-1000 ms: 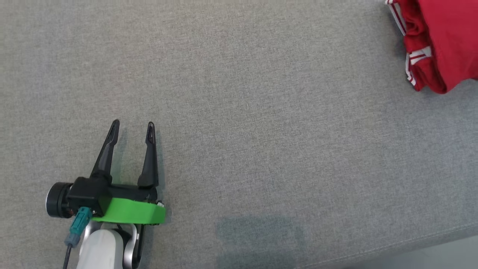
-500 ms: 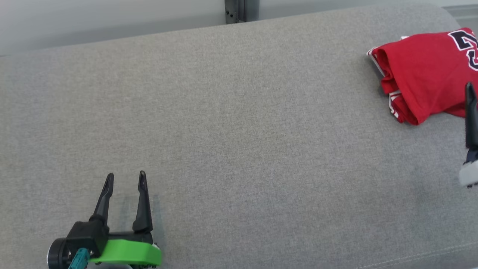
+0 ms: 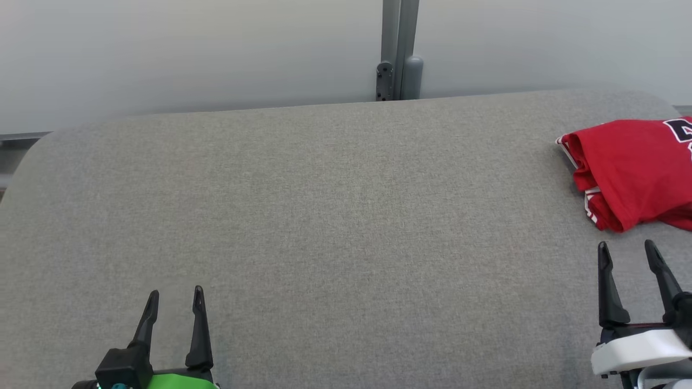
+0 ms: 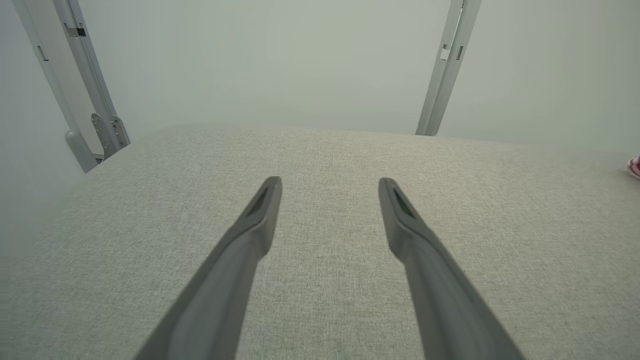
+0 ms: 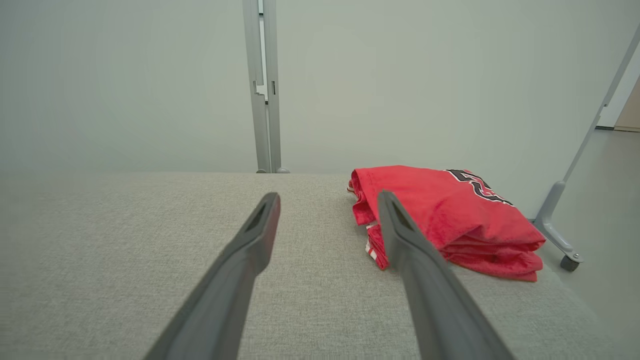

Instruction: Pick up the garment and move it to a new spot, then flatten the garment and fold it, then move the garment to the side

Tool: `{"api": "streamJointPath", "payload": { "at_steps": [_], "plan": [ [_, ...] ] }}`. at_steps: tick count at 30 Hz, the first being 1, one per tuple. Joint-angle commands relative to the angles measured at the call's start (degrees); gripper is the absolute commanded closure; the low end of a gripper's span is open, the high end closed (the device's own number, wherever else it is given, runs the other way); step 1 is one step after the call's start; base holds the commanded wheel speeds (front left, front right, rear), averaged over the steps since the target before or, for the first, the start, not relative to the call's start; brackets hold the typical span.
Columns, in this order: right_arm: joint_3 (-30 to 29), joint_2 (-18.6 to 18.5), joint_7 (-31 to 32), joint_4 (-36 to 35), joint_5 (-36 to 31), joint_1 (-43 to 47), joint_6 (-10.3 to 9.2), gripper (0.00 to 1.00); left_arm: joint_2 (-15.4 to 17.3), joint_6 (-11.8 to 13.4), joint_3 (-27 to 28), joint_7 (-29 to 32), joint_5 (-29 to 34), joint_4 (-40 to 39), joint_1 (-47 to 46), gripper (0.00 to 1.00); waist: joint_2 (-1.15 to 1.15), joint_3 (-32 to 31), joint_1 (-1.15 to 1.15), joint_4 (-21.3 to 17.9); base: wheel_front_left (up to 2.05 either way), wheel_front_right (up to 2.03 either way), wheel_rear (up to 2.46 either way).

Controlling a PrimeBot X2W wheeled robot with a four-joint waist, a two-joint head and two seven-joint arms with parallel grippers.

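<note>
Surface first: grey woven upholstery [image 3: 346, 227], flat, rounded far corners, spanning most of head view. Pale partition wall [image 3: 189, 54] right behind its far edge. Garment [image 3: 632, 173] lying folded at far right end of that surface, near the rounded corner, cut off by head view's right border. Red, several layers stacked, black-and-white lettering on top toward the right, white-and-red striped trim peeking out along the left fold. Resting flat, held by neither gripper. Right gripper [image 3: 626, 245] low right in head view, jaws spread wide, empty, tips just short of garment's near edge, apart from it. Left gripper [image 3: 176, 292] low left, jaws likewise spread, empty, over bare upholstery, well apart from garment. Grey metal post [image 3: 399, 48] upright at the wall's panel seam. Caster [image 5: 570, 262] on an angled grey frame leg [image 5: 549, 207], on the floor [image 5: 610, 210] past the surface's right end. Tiny pink-white scrap [image 4: 635, 167] at right border of left wrist view, too small to identify.
</note>
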Motion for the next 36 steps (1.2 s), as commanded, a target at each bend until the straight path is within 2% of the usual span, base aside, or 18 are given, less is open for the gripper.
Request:
{"api": "streamJointPath", "payload": {
  "at_steps": [1,11,26,27,31,36],
  "plan": [
    [0.1,0.6,-0.2,0.2,-0.4,0.8,-0.07,0.0,0.1,-0.3,0.3,-0.2,0.1,0.5,-0.2,0.0,0.0,-1.4,0.0,1.4,0.0,0.0,0.0],
    [-0.1,3.2,-0.2,2.3,-0.3,2.4,-0.07,0.0,0.1,-1.1,0.3,-0.2,-0.2,3.2,-1.5,0.0,0.0,-1.6,0.0,1.5,0.0,0.0,0.0],
    [0.1,4.1,-0.2,2.6,-0.3,2.4,-0.07,0.0,0.1,-2.6,-0.6,-0.2,-0.7,4.3,-2.2,0.0,0.0,-1.2,0.0,0.9,0.0,0.0,0.0],
    [0.1,4.0,0.0,2.5,-0.2,1.9,0.0,1.0,0.0,-2.5,-0.7,0.0,-0.5,4.3,-1.3,1.0,0.0,-1.2,0.0,0.9,0.0,0.0,0.0],
    [0.3,4.7,0.1,4.5,0.0,2.0,0.01,1.0,-0.2,-2.6,-0.8,0.4,-0.6,6.2,-0.4,1.0,0.0,-1.1,0.0,0.9,0.0,0.0,0.0],
    [0.2,4.8,1.8,5.5,5.5,0.8,0.01,1.0,-0.2,-2.8,-0.1,1.9,-5.9,6.5,-1.3,1.0,0.0,-1.1,0.0,0.8,0.0,0.0,0.0]
  ]
}}
